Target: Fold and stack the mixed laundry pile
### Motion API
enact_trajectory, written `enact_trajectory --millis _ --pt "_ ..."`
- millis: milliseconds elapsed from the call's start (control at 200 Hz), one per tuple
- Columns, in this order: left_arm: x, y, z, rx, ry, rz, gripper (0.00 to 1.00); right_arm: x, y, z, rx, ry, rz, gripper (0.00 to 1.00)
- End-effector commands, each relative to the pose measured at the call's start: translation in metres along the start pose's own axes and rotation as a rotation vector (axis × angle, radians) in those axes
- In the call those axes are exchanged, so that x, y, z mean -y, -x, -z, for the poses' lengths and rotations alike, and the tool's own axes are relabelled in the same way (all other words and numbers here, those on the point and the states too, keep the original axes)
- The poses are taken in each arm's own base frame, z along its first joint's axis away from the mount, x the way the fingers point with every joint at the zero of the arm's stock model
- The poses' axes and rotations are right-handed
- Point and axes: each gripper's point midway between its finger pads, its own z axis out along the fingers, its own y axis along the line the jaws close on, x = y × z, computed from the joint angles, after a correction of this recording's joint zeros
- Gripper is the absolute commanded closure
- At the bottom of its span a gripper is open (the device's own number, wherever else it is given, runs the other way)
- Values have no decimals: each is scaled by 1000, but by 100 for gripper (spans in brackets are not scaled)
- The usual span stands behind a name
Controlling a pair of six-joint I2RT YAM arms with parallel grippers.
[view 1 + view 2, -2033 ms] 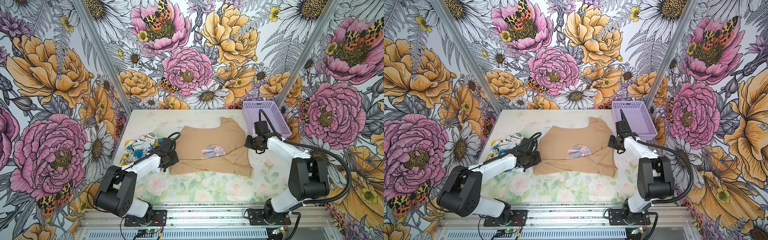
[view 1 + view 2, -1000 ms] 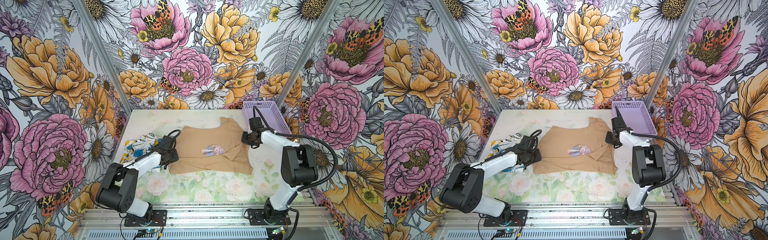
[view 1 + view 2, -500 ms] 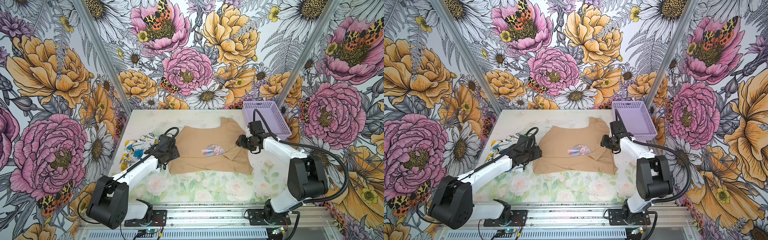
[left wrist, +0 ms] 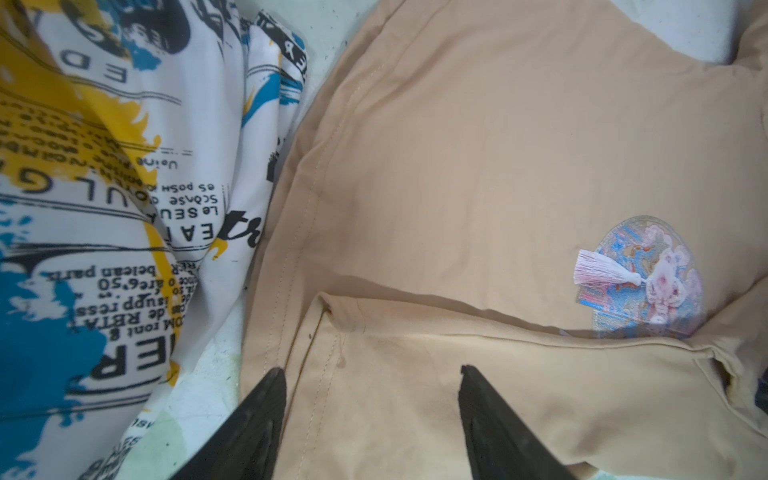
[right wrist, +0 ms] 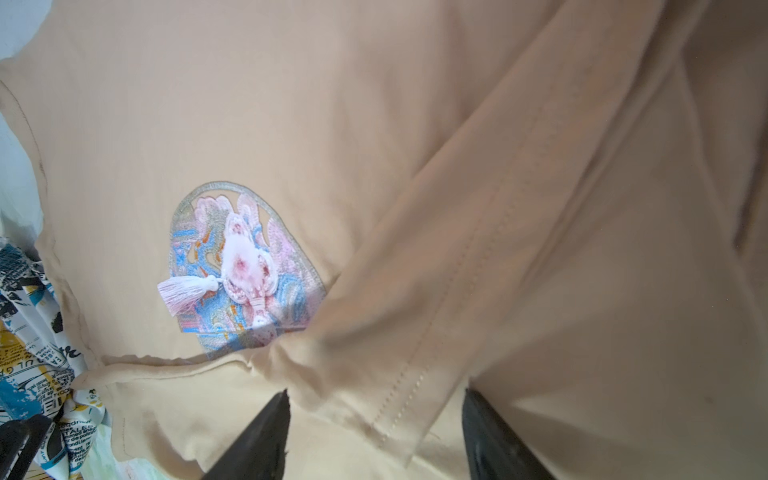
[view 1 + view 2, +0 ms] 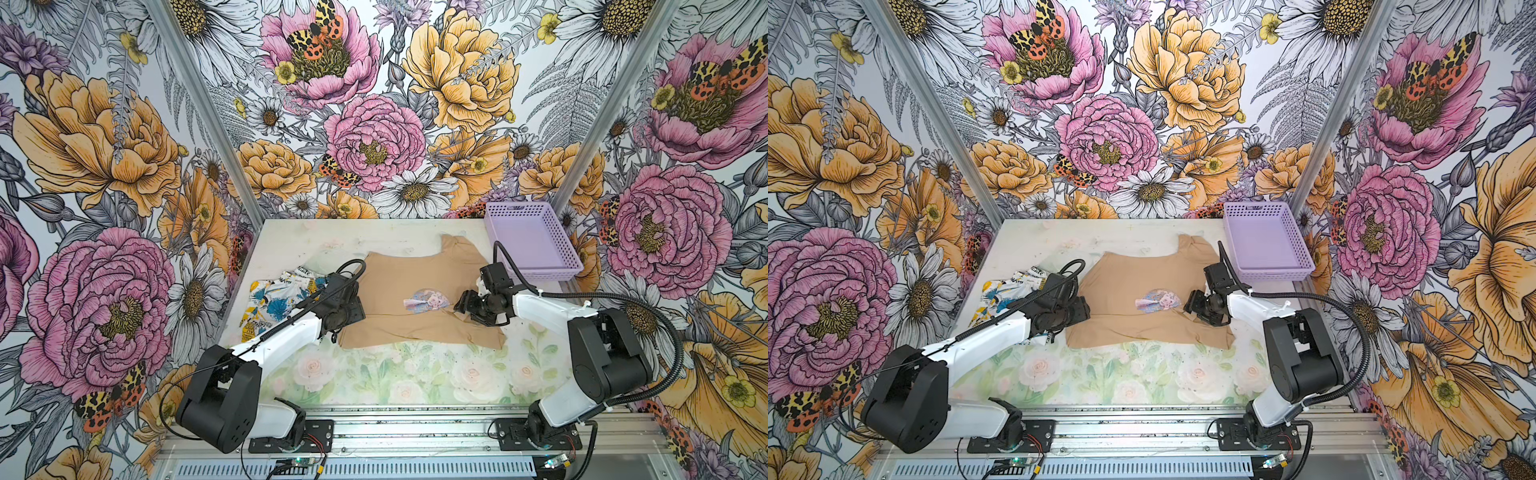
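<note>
Tan-beige fabric garment [image 6: 399, 291] appears soft, limp, sleeves folded inward; best pinched at near hem corners. The left gripper [image 4: 370, 369] and right gripper [image 5: 376, 391] stand open, empty.

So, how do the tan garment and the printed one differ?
The tan garment is plain beige with one embroidered patch; the printed garment is white with blue and yellow splashes and black lettering. The tan garment lies spread mostly flat, the printed garment bunched up. The tan garment covers more table than the printed garment. Both lie on the table.
</note>
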Motion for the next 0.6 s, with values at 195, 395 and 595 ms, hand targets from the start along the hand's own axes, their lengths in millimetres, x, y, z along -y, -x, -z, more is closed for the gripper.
enact_trajectory --millis 195,395,595 --pt "-13 -3 0 12 29 25 32 -15 13 -9 26 76 -67 32" --pt "-14 -1 0 16 29 31 32 -52 53 3 107 145 -53 32" --pt "-15 -1 2 21 25 34 32 -77 85 1 146 169 4 32"
